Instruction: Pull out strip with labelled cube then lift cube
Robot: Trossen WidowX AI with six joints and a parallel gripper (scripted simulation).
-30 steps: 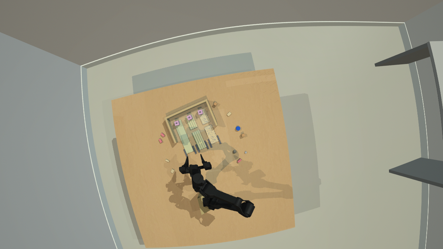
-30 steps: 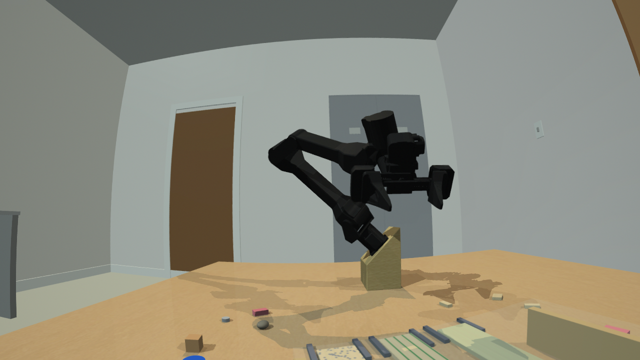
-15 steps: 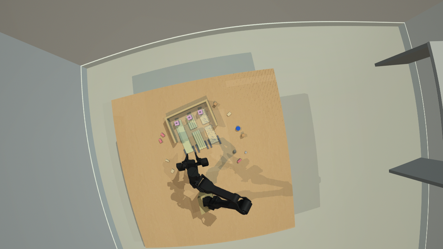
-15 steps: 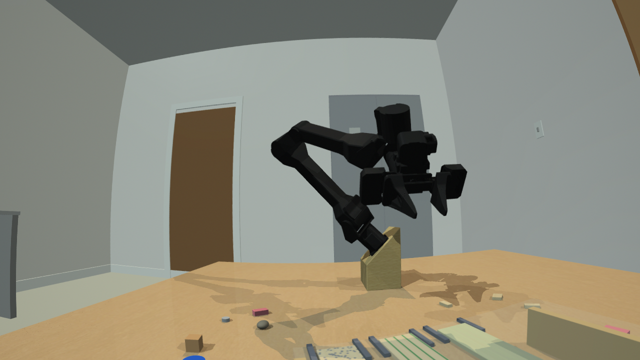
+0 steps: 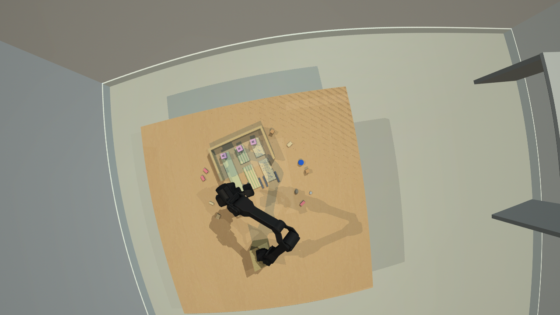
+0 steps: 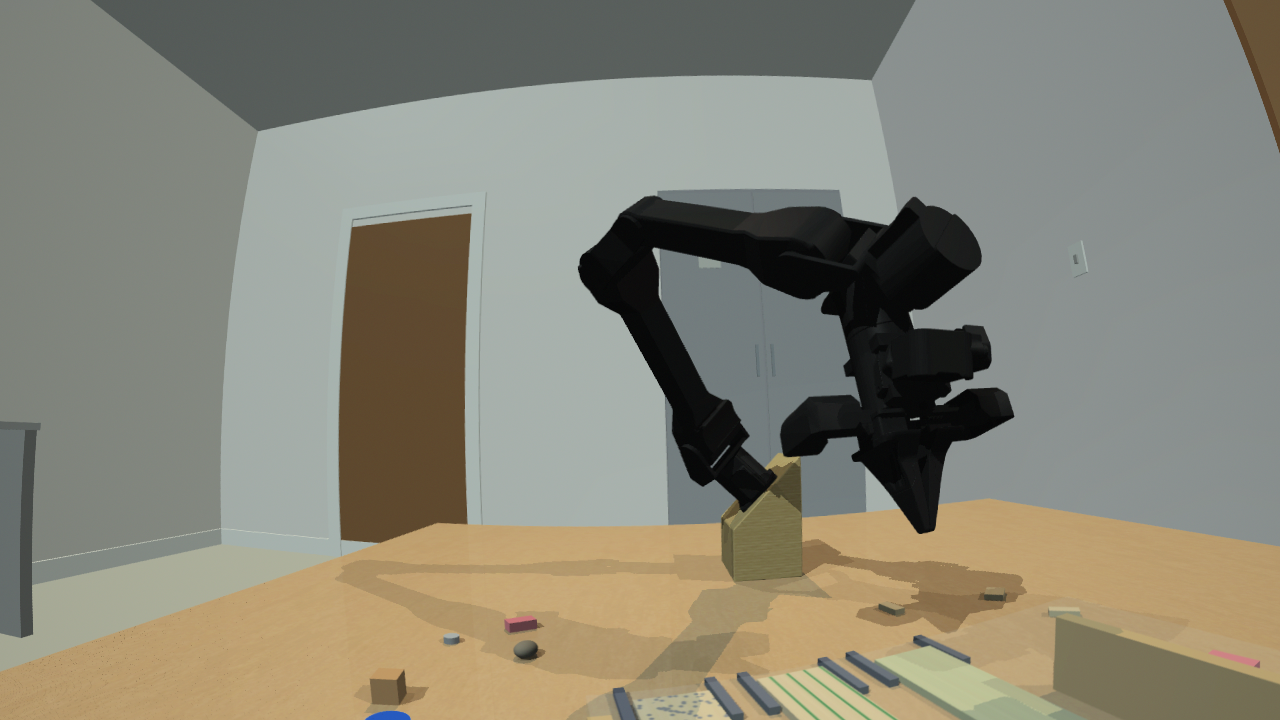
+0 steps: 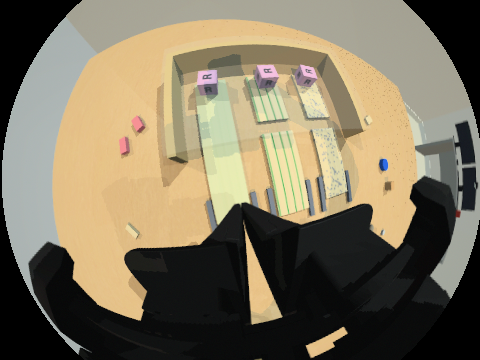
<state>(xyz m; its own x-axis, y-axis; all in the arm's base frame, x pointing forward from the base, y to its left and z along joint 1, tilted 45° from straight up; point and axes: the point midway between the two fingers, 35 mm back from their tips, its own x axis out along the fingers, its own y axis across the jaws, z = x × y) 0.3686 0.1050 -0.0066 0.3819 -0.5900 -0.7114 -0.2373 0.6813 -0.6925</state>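
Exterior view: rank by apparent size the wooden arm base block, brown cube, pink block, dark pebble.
1. wooden arm base block
2. brown cube, though nearest the camera
3. pink block
4. dark pebble, close to the pink block; unsure

pink cubes [image 7: 207,82] | dark mark on each | possibly "R", blurred
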